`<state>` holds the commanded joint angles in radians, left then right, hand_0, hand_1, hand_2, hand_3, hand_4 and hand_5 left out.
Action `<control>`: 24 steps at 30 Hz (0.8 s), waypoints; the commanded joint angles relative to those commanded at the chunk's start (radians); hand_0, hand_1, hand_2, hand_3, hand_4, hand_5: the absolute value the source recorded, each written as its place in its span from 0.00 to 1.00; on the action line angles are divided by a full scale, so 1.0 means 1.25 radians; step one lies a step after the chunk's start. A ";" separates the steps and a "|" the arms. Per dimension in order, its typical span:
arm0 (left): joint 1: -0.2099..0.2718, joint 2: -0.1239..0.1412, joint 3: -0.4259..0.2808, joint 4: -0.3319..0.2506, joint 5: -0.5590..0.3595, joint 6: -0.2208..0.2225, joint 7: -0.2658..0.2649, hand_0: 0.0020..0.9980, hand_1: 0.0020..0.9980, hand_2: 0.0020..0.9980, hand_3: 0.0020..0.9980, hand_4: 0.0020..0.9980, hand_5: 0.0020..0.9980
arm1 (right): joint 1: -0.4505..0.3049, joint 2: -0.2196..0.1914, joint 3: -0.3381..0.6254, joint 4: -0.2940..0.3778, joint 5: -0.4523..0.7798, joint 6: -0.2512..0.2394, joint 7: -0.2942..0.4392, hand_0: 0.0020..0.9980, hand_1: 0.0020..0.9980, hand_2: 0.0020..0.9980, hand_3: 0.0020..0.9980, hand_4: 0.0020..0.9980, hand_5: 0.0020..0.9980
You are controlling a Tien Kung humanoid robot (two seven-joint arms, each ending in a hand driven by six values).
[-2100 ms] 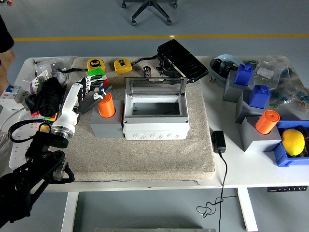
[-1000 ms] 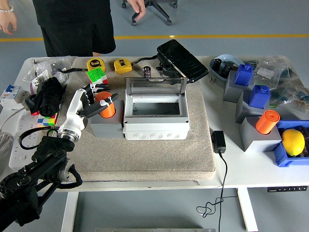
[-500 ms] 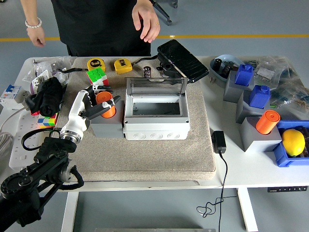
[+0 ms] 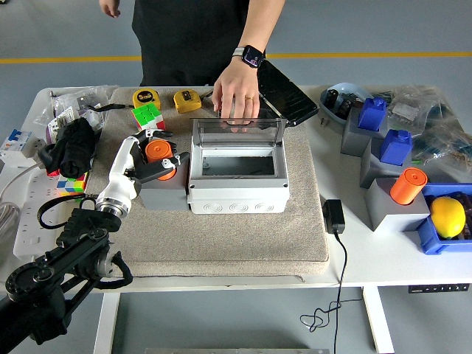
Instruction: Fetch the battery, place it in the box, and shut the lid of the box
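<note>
**Left hand closes around the orange battery as a person steadies the lid**

Since two seconds ago the left hand [image 4: 151, 151] has come forward from the mat's left edge onto the orange battery [image 4: 157, 153], and a person has walked up at the table's far side, at twelve o'clock.

Now the fingers curl around the battery, which stands upright in its grey holder [image 4: 161, 192] at nine o'clock of the grey junction box [image 4: 237, 184]; the grasp looks made, the lift not yet. Upright seating leaves the cylinder's sides free to be gripped. The person's hand [image 4: 236, 96] is behind the box's clear lid [image 4: 237, 133], probably to keep it standing open. The right hand is out of view.

At eleven o'clock a yellow tape measure [image 4: 147, 97] reads "5m". Other print is too small to read.
</note>
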<state>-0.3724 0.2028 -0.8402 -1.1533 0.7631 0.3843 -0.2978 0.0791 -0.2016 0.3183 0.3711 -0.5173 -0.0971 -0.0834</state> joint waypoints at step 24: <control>-0.015 -0.009 0.014 0.012 -0.020 0.003 -0.002 0.24 0.25 0.22 0.18 0.59 0.00 | -0.001 0.000 -0.003 0.001 0.001 -0.004 0.005 0.62 0.66 0.67 0.58 0.94 0.45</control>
<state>-0.3918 0.1917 -0.8232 -1.1381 0.7385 0.3875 -0.3008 0.0785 -0.2017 0.3145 0.3720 -0.5156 -0.1024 -0.0772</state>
